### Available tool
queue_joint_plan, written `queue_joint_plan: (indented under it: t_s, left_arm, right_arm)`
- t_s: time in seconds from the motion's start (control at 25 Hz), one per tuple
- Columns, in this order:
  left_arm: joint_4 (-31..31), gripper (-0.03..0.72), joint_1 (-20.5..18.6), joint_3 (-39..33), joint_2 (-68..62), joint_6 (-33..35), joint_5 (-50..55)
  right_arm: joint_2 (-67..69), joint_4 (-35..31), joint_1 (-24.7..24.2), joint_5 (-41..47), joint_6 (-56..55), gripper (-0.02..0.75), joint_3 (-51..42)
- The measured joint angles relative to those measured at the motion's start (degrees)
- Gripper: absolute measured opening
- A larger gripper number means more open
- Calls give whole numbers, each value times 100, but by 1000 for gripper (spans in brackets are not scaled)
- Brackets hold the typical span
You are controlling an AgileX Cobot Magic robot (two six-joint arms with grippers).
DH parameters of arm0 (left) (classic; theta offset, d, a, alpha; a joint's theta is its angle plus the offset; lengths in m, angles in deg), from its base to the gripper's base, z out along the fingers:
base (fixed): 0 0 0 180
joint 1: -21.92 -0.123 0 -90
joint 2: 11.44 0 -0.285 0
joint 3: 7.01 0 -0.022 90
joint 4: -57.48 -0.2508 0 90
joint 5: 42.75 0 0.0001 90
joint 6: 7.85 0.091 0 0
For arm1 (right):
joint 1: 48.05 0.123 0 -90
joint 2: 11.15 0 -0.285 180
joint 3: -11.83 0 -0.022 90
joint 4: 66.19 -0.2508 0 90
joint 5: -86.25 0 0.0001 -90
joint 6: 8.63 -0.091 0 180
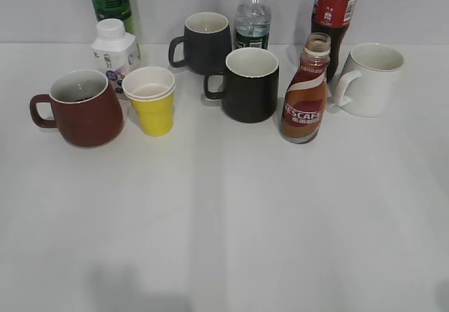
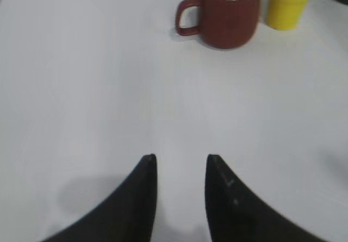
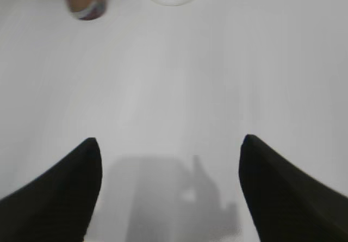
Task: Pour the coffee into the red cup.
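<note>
The coffee bottle stands upright, uncapped, right of centre on the white table; its base shows at the top left of the right wrist view. The red cup stands at the left with its handle to the left; it also shows at the top of the left wrist view. My left gripper is partly closed and empty over bare table, well short of the red cup. My right gripper is wide open and empty, well short of the coffee bottle. Neither gripper shows in the exterior view.
Yellow paper cups stand right of the red cup. A black mug, a dark mug, a white mug, a cola bottle, a water bottle, a green bottle and a small white bottle stand behind.
</note>
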Motion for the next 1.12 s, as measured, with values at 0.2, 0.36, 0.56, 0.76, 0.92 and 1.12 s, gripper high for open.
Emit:
queue_joint_plan:
  t_s: [0.2,0.36,0.56,0.76,0.92,1.12]
  left_arm:
    - [0,241,-92,0,408,0,-9]
    - [-2,241,-92,0,420,0,-10]
    - [-7,241,-99,-6,420,0,-15]
    - [-7,241,-99,-6,420,0,-15]
    - [-7,241,-99,-6,420,0,-15]
    - [-7,239,-99,-6,420,0,-15]
  right_arm:
    - [0,0,-179,-12,0,587,0]
    - [-141,0,-179,-12,0,587,0]
    - [-266,6,-183,-11,0,587,0]
    - [-266,6,-183,-11,5,587,0]
    - [-266,6,-183,-11,5,587,0]
    - [-266,6,-183,-11,5,587,0]
